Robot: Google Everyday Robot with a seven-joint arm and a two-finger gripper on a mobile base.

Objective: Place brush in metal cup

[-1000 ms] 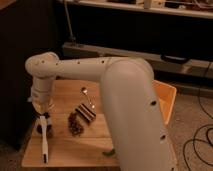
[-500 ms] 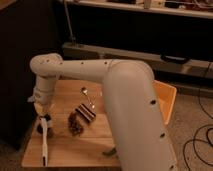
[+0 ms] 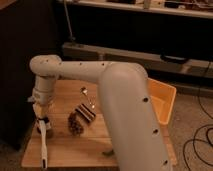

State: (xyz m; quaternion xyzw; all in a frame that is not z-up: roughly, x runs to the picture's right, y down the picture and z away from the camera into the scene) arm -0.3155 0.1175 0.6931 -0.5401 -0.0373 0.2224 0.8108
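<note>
White brush hanging upright from hand, above table's left edge

Your arm blocked the right half of the wooden table and ran off the bottom edge. The gripper sat over the table's left side, above the brush. The small item behind the dark blocks looked like a metal spoon.

We see one white arm: thick upper link fills the lower right, forearm runs left to a bent elbow, wrist drops straight down. The gripper points downward at the left, well above the surface.
</note>
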